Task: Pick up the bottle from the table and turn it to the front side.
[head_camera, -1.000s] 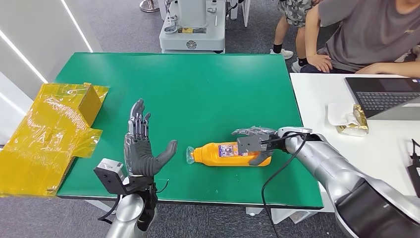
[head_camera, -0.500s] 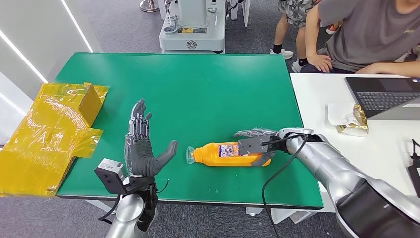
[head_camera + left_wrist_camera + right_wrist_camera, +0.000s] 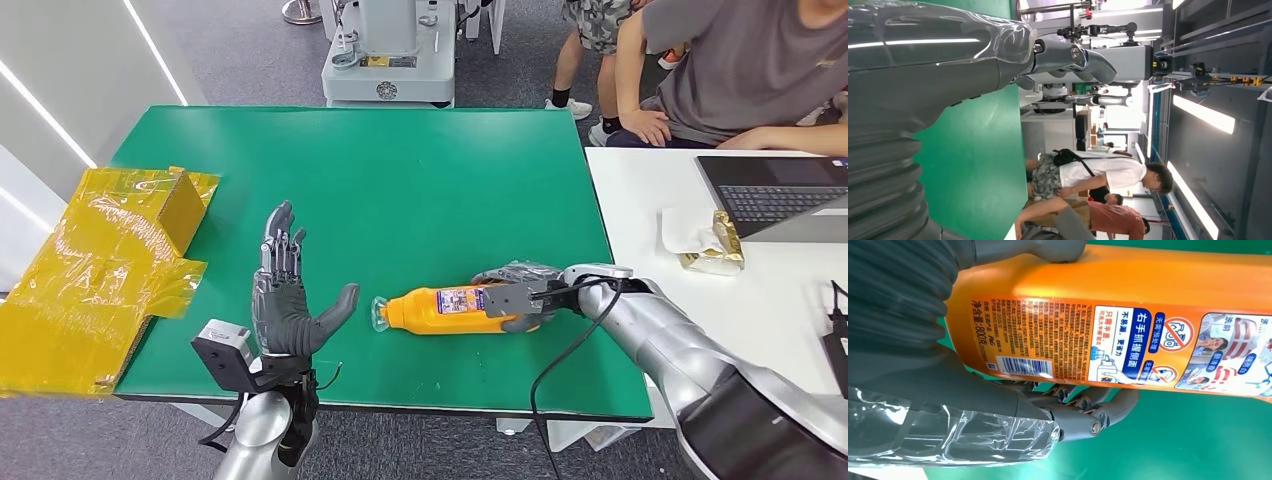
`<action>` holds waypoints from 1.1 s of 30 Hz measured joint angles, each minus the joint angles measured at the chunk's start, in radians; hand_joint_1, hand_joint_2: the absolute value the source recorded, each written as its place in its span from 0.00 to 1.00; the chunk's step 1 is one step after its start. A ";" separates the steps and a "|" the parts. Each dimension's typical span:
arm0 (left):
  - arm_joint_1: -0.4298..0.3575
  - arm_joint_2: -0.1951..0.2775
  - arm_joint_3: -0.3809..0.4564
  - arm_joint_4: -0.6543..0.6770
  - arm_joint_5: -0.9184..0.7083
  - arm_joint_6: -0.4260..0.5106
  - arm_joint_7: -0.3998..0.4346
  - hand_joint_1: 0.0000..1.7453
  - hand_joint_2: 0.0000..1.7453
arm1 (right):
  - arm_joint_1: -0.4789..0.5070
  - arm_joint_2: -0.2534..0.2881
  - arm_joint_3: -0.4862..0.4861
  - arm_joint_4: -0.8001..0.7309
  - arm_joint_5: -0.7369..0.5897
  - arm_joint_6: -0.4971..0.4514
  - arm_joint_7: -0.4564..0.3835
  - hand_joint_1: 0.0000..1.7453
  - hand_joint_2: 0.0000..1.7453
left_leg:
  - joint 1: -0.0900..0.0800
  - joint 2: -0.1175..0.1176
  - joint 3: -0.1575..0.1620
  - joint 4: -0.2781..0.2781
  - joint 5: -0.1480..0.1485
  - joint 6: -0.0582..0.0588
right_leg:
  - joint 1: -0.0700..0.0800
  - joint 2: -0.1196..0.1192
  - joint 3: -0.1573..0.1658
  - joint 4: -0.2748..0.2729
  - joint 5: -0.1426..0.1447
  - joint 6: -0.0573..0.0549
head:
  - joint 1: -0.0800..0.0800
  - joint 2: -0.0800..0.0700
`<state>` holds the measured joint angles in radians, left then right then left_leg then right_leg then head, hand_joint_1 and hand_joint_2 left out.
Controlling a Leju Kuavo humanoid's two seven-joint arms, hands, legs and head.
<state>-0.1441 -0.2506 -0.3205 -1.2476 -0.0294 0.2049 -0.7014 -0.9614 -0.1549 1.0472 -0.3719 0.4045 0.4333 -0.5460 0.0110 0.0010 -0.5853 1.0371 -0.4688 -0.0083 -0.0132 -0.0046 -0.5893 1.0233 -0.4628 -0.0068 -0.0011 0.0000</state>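
An orange bottle (image 3: 445, 308) lies on its side on the green table (image 3: 400, 190), its clear cap toward my left hand and its printed back label facing up. My right hand (image 3: 515, 296) wraps the bottle's base end, thumb on one side and fingers on the other. The right wrist view shows the bottle (image 3: 1128, 315) close up, with the thumb (image 3: 1038, 249) pressed on its edge and the fingers (image 3: 1083, 412) curled under it. My left hand (image 3: 290, 295) stands upright with its fingers spread, a short gap from the cap, holding nothing.
A crumpled yellow box (image 3: 100, 270) lies over the table's left edge. A white table (image 3: 700, 300) to the right carries a laptop (image 3: 775, 195) and a gold-wrapped packet (image 3: 712, 245). A person (image 3: 740, 70) sits behind it; a grey machine (image 3: 388, 50) stands beyond the green table.
My right hand has closed tighter around the bottle's base, thumb tucking in, and the bottle has shifted slightly toward my left hand. The left hand has stayed put.
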 joint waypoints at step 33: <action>0.002 0.000 0.024 0.000 0.000 0.020 0.000 0.00 1.00 | 0.025 0.005 0.000 0.010 0.002 0.005 0.021 0.58 1.00 | 0.000 0.000 0.000 0.000 0.000 0.000 | 0.000 0.000 0.001 0.000 0.000 0.000 | 0.000 0.000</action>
<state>-0.1426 -0.2506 -0.2970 -1.2474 -0.0298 0.2249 -0.7015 -0.9362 -0.1499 1.0468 -0.3624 0.4065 0.4379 -0.5252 0.0110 0.0009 -0.5851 1.0371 -0.4688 -0.0082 -0.0132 -0.0048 -0.5887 1.0233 -0.4627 -0.0068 -0.0011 0.0000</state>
